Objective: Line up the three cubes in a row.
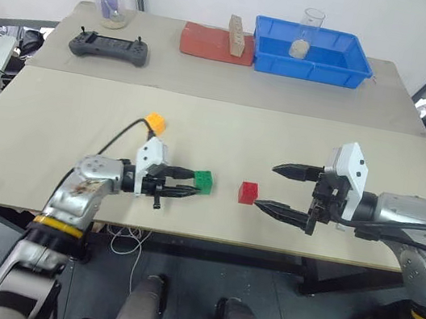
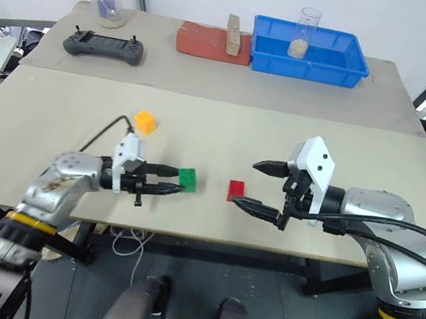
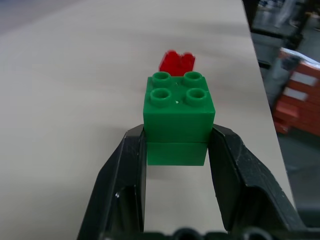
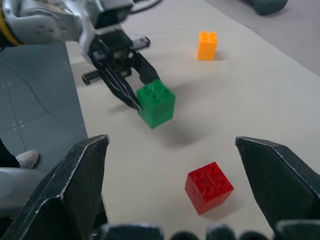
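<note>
Green cube, studded on top, sits clamped in the left gripper, off the table. Red cube lies just beside it, yellow-orange cube farther off; the right gripper gapes wide, empty.

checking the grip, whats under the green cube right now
Nothing: the green cube is lifted clear of the table, pinched in the left gripper, only its shadow below. Its underside faces away, unseen.

Bright, even daylight; soft shadows

Left pincer clamped shut on its load — right pincer spread wide, level.
</note>
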